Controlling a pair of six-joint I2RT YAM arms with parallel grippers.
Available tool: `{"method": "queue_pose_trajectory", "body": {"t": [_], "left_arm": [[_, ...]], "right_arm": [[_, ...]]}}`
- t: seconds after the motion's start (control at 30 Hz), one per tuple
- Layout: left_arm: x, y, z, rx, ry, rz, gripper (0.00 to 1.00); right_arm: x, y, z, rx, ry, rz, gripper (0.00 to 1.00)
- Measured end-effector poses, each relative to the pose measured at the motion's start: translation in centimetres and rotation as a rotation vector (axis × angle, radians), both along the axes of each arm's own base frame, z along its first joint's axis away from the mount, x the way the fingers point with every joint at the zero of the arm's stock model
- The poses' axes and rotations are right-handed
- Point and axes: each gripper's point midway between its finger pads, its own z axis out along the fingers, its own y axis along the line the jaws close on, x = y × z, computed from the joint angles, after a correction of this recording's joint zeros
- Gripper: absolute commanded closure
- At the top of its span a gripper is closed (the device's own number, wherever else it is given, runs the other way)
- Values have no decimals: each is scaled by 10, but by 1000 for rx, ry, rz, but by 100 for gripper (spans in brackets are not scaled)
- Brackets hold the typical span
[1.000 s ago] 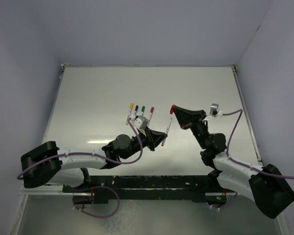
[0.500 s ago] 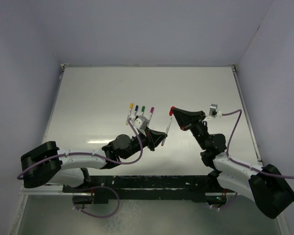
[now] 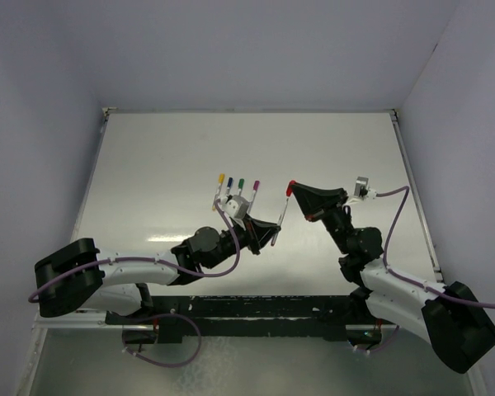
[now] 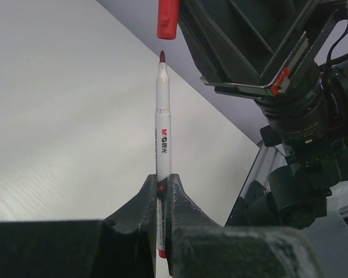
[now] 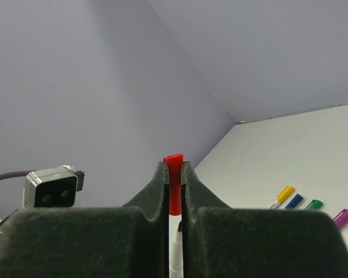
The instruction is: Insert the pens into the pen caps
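Observation:
My left gripper (image 3: 275,232) is shut on the lower barrel of a white pen with a red end (image 4: 162,121), held with its bare dark tip up. My right gripper (image 3: 294,190) is shut on the red cap (image 4: 168,20), which hangs just above the pen tip with a small gap. In the right wrist view the red cap (image 5: 174,174) sits between my fingers, and the pen tip (image 5: 177,243) shows below it. Several other pens lie side by side on the table, wearing yellow (image 3: 220,179), blue (image 3: 231,181), green (image 3: 241,182) and purple (image 3: 256,184) caps.
The white table (image 3: 165,165) is walled by lilac panels at the back and on both sides. The left wrist camera (image 5: 49,188) and its purple cable sit close to the right gripper. The capped pens lie just behind my left gripper.
My right gripper with the red cap has shifted slightly sideways over the pen tip. The left arm and the pens on the table have not moved.

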Motion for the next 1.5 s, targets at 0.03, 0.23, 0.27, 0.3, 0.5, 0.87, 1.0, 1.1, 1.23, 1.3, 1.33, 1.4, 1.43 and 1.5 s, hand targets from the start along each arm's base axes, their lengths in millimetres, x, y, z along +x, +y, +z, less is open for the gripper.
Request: {"method": "queue_pose_trajectory", "body": {"t": [0.03, 0.23, 0.27, 0.3, 0.5, 0.87, 1.0, 1.1, 1.23, 1.3, 1.33, 1.4, 1.43, 1.5], "left_arm": [[0, 1, -1, 2, 1, 0, 100], [-1, 3, -1, 1, 1, 3, 100], [-1, 3, 0, -1, -1, 3, 100], [-1, 4, 1, -4, -2, 3, 100], [-1, 4, 2, -6, -3, 3, 100], [-1, 4, 1, -4, -3, 2, 100], [-1, 4, 1, -5, -3, 3, 100], [-1, 4, 1, -5, -3, 3, 100], [-1, 4, 1, -4, -3, 3, 100], [-1, 4, 1, -3, -4, 4, 100], [-1, 4, 1, -3, -5, 4, 100], [-1, 4, 1, -2, -7, 6, 100], [0, 4, 1, -1, -8, 8, 100], [1, 5, 1, -1, -8, 12, 100]], "right_arm": [[0, 0, 0, -1, 1, 0, 100], [0, 0, -8, -11, 18, 0, 100], [0, 0, -8, -10, 17, 0, 100], [-1, 0, -8, -10, 16, 0, 100], [-1, 0, -8, -9, 16, 0, 100], [-1, 0, -7, 3, 22, 7, 100], [-1, 0, -7, 6, 22, 9, 100], [-1, 0, -7, 9, 25, 12, 100], [-1, 2, -9, 7, 33, 18, 100], [-1, 3, -10, 5, 37, 20, 100], [-1, 4, -11, 5, 37, 21, 100], [-1, 5, -11, 6, 41, 26, 100], [-1, 5, -12, 7, 43, 27, 100], [-1, 6, -13, 7, 47, 30, 100]]}}
